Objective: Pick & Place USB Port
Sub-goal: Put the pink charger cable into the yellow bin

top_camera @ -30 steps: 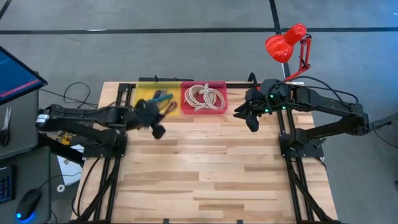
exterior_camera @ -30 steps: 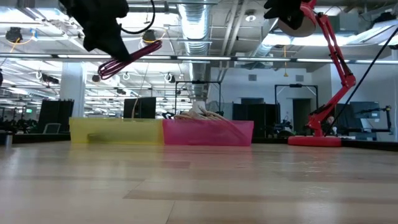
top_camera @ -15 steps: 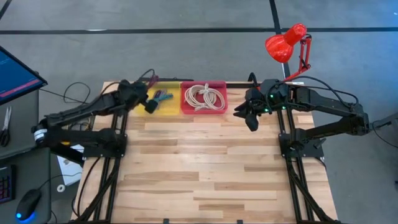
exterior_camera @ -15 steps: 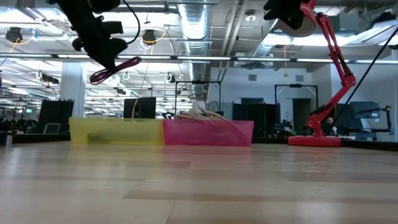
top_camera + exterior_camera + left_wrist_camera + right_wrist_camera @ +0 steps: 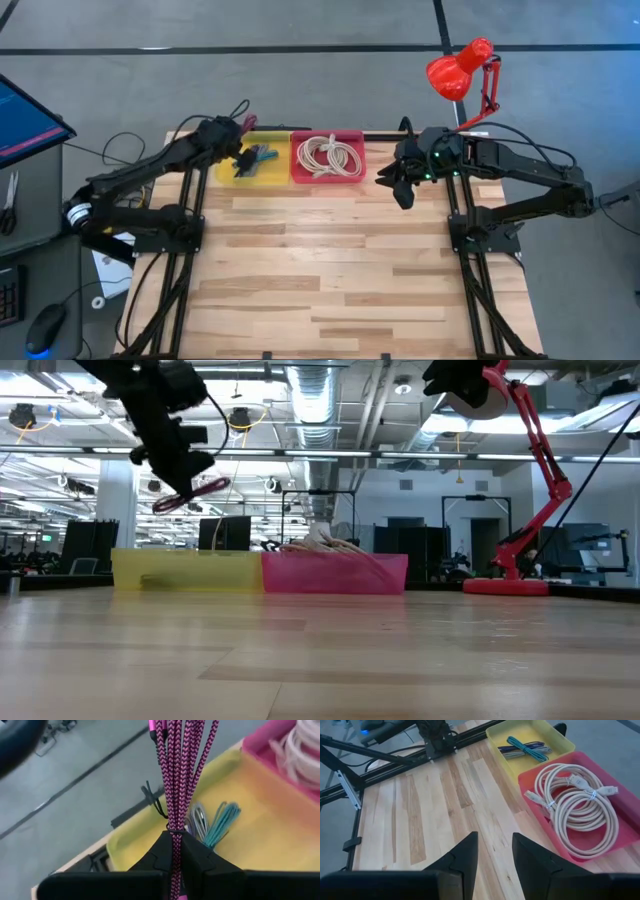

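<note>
Pink cable (image 5: 176, 775) pinched in left hand (image 5: 175, 851), above yellow tray (image 5: 260, 830)

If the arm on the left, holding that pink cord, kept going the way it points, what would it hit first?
Probably the yellow plastic tray, near the teal and grey cables; the left gripper, shut on the pink braided cable, points there. Depth is unclear.

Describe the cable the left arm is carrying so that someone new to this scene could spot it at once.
Start at the two bins on the table's far edge: the yellow bin sits left of the pink bin. The left gripper hangs above the yellow bin, shut on a bundled cable. That cable is magenta with a black zigzag braid, unlike the teal cable in the yellow bin and the cream coils in the pink.
</note>
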Robot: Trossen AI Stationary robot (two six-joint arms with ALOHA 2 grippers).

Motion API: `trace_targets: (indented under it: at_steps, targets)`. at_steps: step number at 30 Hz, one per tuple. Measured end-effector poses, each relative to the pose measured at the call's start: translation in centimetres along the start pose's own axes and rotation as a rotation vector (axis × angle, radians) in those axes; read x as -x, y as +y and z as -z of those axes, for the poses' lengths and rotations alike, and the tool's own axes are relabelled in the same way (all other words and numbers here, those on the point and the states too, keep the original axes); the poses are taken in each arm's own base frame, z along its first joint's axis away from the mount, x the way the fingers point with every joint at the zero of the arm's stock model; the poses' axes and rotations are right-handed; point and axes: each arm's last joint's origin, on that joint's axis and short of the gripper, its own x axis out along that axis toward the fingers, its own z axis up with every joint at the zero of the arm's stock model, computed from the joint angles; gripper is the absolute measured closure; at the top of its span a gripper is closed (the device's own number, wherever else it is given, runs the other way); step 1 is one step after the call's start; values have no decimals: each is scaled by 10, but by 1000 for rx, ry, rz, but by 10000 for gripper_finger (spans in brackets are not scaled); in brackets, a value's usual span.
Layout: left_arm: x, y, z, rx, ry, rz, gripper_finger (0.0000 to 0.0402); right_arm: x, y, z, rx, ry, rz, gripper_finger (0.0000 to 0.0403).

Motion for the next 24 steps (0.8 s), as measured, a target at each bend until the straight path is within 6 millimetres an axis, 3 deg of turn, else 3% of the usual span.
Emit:
trace_targets:
  at_steps: [14,24]
  targets:
    - [-66,-14,12,-48,243,45,387,0,0,0,-19,0,-1,290]
    - [-93,-14,23,-41,345,24,387,0,0,0,-26,0,-1,290]
